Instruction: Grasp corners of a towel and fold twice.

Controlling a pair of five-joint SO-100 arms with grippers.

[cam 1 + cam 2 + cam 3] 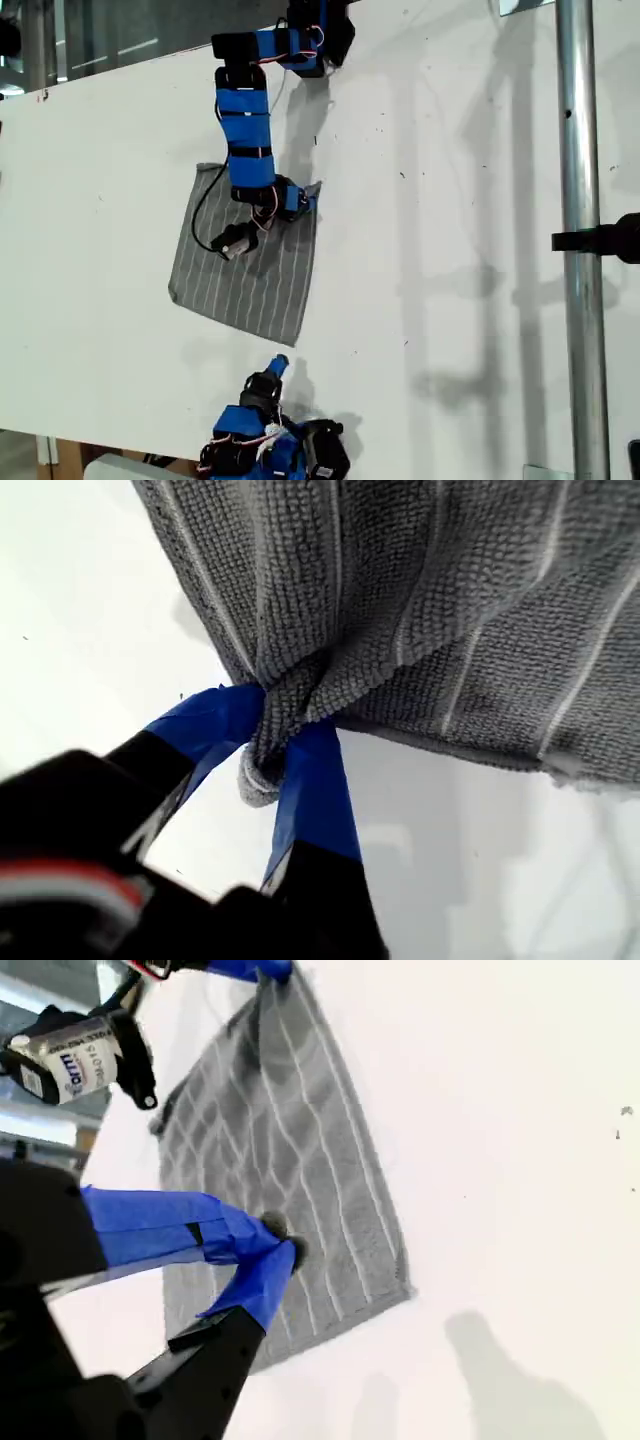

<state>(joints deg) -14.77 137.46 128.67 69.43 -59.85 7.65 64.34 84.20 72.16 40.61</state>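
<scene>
The grey towel (pixel 245 280) with thin white stripes lies flat on the white table (pixel 450 200), roughly square. My first gripper (pixel 300 198) reaches down from the exterior view's top and is shut on the towel's upper right corner (pixel 312 188) as that view shows it. Up close, the pinched corner (pixel 262 770) bunches between the blue fingertips of my first gripper (pixel 275 745), and the towel (pixel 450 600) spreads beyond. My second gripper (pixel 278 366) sits low in the exterior view, just off the towel's lower edge. Its tips (pixel 280 1250) are shut on nothing, with the towel (pixel 290 1140) beyond them.
A metal pole (pixel 580 240) with a black clamp (pixel 605 240) runs down the exterior view's right side. The first arm's blue links (pixel 245 130) hang over the towel's upper part. Its motor (pixel 75 1055) shows in the second wrist view.
</scene>
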